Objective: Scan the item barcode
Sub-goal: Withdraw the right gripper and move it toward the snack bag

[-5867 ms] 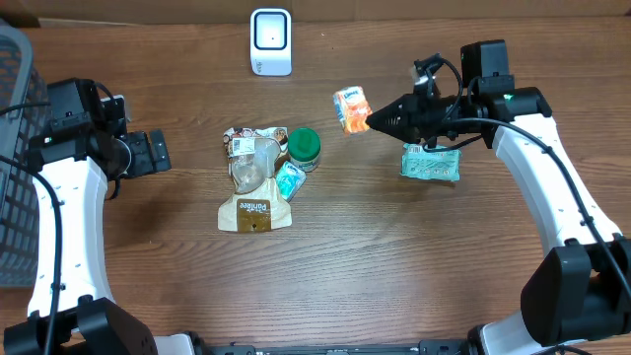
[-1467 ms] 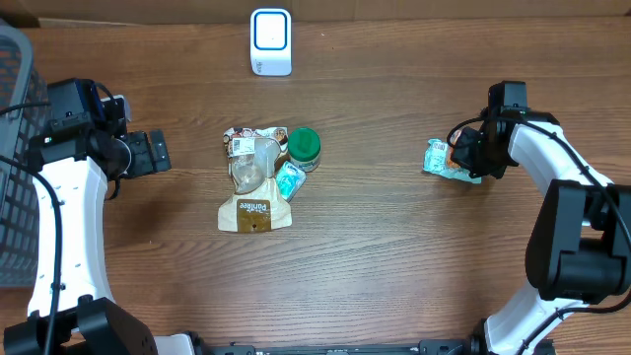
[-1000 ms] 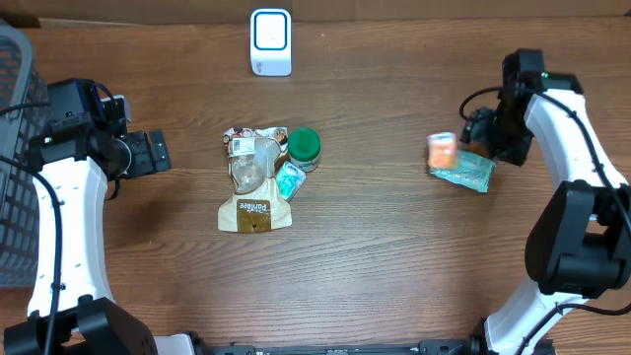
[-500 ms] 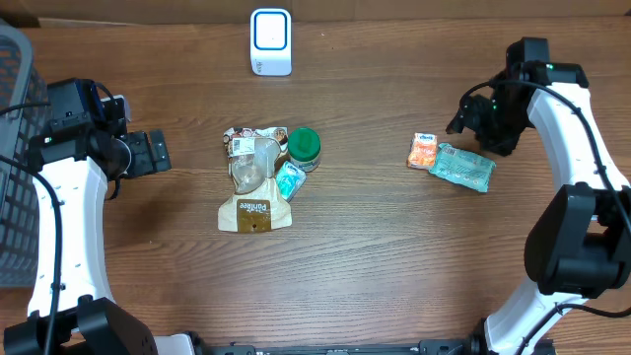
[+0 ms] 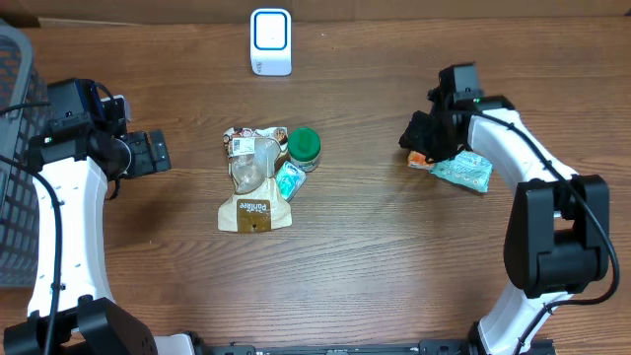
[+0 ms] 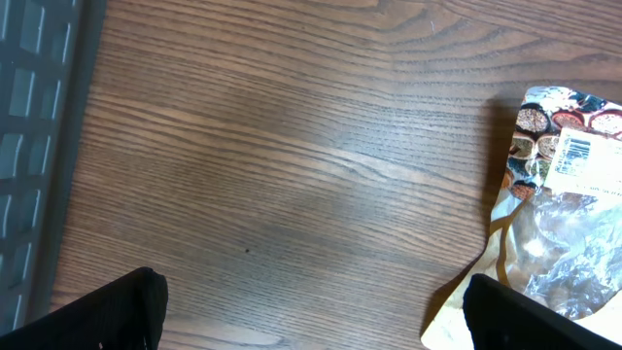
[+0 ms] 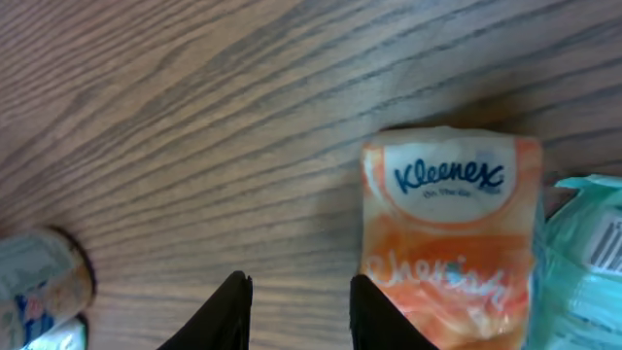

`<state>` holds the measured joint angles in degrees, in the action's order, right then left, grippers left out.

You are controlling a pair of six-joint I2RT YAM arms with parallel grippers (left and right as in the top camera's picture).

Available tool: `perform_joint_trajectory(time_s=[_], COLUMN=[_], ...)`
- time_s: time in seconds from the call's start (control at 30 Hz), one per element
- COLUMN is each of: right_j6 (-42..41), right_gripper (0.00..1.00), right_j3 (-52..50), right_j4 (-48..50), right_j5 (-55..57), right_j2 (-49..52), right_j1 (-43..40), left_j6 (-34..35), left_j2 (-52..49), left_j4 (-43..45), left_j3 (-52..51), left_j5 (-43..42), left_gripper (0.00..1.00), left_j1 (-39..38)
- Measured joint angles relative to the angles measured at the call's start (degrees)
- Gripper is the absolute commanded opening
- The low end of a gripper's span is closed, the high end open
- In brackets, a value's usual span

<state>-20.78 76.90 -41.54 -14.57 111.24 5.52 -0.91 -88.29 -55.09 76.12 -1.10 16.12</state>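
Note:
The orange Kleenex tissue pack (image 5: 424,158) lies flat on the table against a teal wipes pack (image 5: 461,170). My right gripper (image 5: 414,136) hovers over the orange pack's left end. In the right wrist view the orange pack (image 7: 447,233) lies to the right of both fingers, and my right gripper (image 7: 301,313) has only bare wood in its narrow gap. The white scanner (image 5: 270,41) stands at the back of the table. My left gripper (image 5: 158,153) stays wide open at the left, holding nothing. In its own view the left gripper (image 6: 311,316) frames bare wood.
A pile sits mid-table: a brown pouch (image 5: 254,187), a green-lidded jar (image 5: 304,146) and a small teal packet (image 5: 289,180). The pouch (image 6: 554,214) also shows in the left wrist view. A grey basket (image 5: 15,148) stands at the far left edge.
The orange pack went from my right gripper to flat on the table. My right gripper swung away, then came left to hover over it, its jaws narrowing. The left arm has not moved.

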Motion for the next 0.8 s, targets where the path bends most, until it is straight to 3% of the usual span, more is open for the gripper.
perform_joint_trajectory(time_s=[0.4, 0.8], right_j6=[-3.72, -4.48], right_gripper=[0.29, 0.29], right_j3=[-4.37, -4.15], right_j4=[3.37, -1.14], right_j5=[0.37, 4.37], right_j2=[0.28, 0.26], right_j1=[-0.24, -3.19], left_j6=[0.0, 0.0], left_j2=[0.0, 0.0], left_j4=[-0.02, -0.02], left_j3=[0.0, 0.0], left_j5=[0.0, 0.0], left_gripper=[0.99, 1.0], left_j1=[0.0, 0.0])
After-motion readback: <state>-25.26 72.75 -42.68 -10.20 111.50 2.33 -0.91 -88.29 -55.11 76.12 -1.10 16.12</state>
